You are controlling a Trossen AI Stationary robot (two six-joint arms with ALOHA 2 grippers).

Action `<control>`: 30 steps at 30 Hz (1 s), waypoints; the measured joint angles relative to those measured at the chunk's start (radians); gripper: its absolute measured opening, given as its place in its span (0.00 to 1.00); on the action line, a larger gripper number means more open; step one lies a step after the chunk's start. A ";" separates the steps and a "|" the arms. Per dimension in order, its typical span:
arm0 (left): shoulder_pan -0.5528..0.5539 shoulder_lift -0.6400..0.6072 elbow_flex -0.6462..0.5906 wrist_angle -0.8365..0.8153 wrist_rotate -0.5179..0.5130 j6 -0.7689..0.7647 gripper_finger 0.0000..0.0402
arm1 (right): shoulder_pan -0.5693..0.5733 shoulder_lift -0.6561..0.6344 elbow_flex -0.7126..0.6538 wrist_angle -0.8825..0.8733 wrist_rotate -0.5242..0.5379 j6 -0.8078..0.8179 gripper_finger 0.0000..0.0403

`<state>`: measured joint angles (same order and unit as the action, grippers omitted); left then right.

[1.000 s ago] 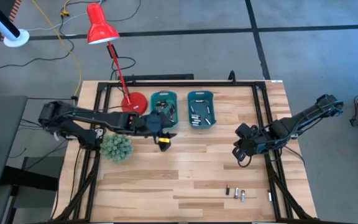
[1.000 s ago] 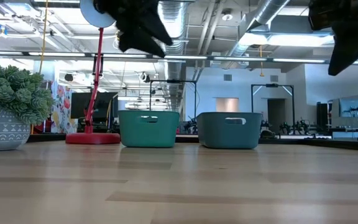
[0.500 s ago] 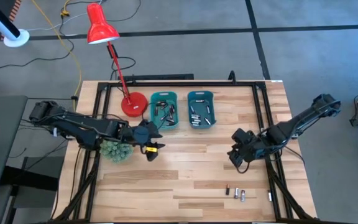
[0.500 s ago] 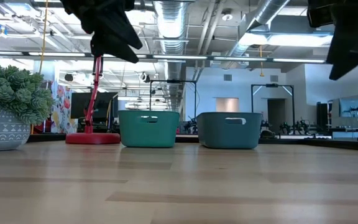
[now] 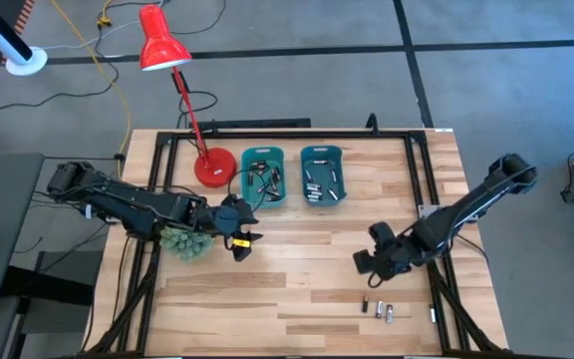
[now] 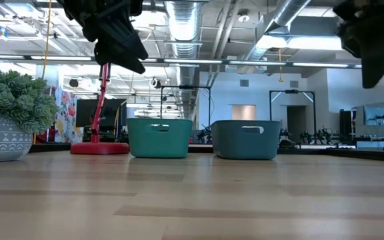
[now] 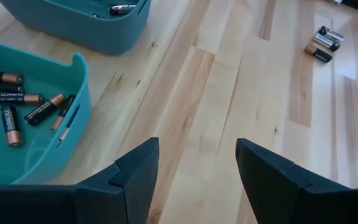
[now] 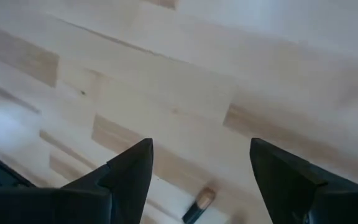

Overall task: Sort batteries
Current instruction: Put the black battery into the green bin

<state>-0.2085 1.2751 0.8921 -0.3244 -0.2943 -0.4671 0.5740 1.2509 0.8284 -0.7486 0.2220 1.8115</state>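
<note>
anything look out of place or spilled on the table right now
Nothing is spilled or damaged. A few small cylindrical batteries lie loose on the light wooden table near its front edge, outside the two teal plastic bins, which already hold batteries. The right gripper, fingers open, is just beside them.

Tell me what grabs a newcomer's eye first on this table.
The red desk lamp leans over the table's far left corner, its base beside two teal bins that hold batteries. A spiky green plant sits near the left gripper, whose fingers are open above the wood. The right gripper, also open, hovers close to the few loose batteries near the front edge.
</note>
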 joint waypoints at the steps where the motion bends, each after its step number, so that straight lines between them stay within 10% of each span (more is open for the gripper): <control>1: 0.000 0.000 0.000 0.000 0.000 0.001 0.52 | 0.008 0.012 0.000 0.006 -0.007 0.041 0.70; 14: -0.010 0.000 0.000 -0.001 0.026 0.018 0.52 | 0.172 0.177 0.032 0.036 -0.016 0.431 0.70; 30: -0.060 0.000 0.000 -0.001 0.026 0.010 0.52 | 0.185 0.547 0.354 -0.078 -0.095 0.469 0.70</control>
<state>-0.2682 1.2751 0.8925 -0.3251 -0.2680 -0.4576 0.7591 1.7975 1.1824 -0.8265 0.1272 2.2803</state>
